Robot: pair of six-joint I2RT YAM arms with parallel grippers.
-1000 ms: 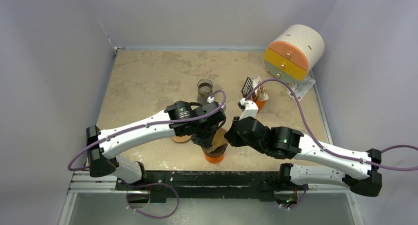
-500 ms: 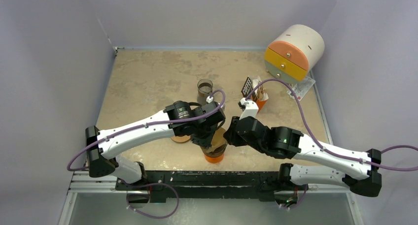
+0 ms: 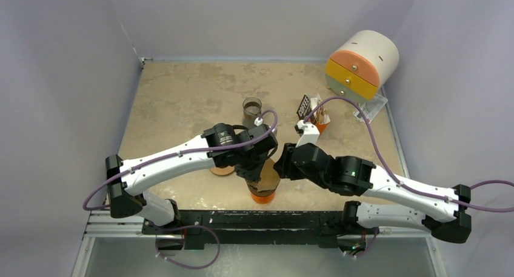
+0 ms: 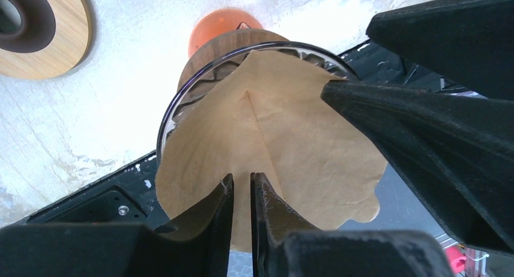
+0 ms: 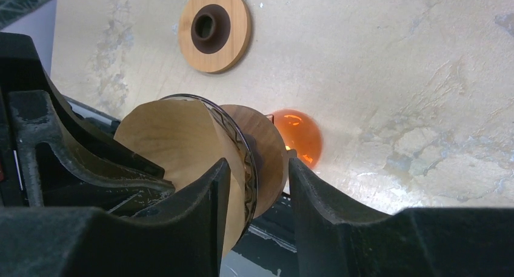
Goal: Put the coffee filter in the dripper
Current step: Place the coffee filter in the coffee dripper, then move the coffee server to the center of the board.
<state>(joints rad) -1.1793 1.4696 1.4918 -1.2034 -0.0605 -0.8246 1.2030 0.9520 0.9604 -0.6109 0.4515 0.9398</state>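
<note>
The job is almost done, I think, and this is the letting-go part. At the bottom middle of the left wrist view, the left gripper (image 4: pixel 242 180) is nearly closed, with only a thin slit between its jaws. The paper's edge is right at that slit, and I cannot tell if it is pinched. In the middle, the brown coffee filter (image 4: pixel 285 143) sits as a cone inside the glass dripper (image 4: pixel 209 50), near the bottom middle of the top view. One side of it sticks up over the rim. On the right, the right gripper (image 5: pixel 257 165) is open. One jaw is on the paper side of the rim and the other is outside it. Next, I think both grippers should let go and lift up slowly, so the paper stays in. Since the earlier frame, the right arm has opened its gripper but stayed in place. The left arm looks the same.
</note>
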